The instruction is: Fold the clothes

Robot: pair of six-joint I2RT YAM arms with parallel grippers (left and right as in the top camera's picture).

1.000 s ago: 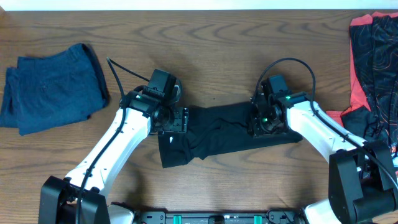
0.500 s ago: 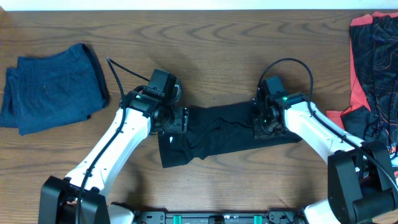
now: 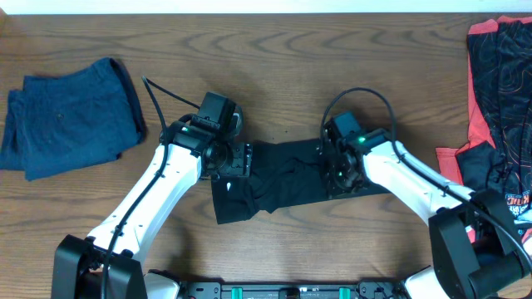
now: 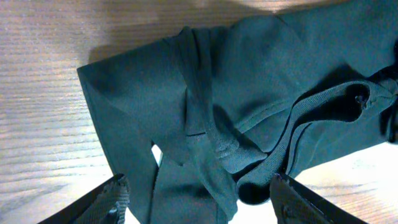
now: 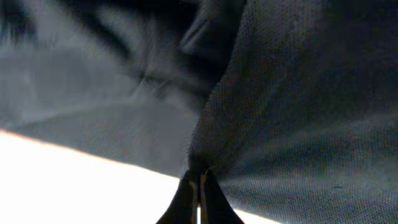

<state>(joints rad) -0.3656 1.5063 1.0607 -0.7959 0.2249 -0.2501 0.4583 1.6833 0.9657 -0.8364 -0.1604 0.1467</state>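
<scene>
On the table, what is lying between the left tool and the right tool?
Between the left tool and the right tool lie only the black trousers, bunched in folds, as the overhead view shows.

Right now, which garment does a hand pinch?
The black trousers in the middle, pinched by the right hand; the blue garment and red garment lie apart.

From my screen the things outside the job are the blue garment, the red garment and the tabletop [image 3: 283, 50], brown wood with long wavy grain running side to side. A pale strip [image 3: 249, 7] borders its far edge in the overhead view. On the left wrist view I see the same grain up close, washed out by glare. The right wrist view shows a blown-out white patch I cannot identify.
</scene>
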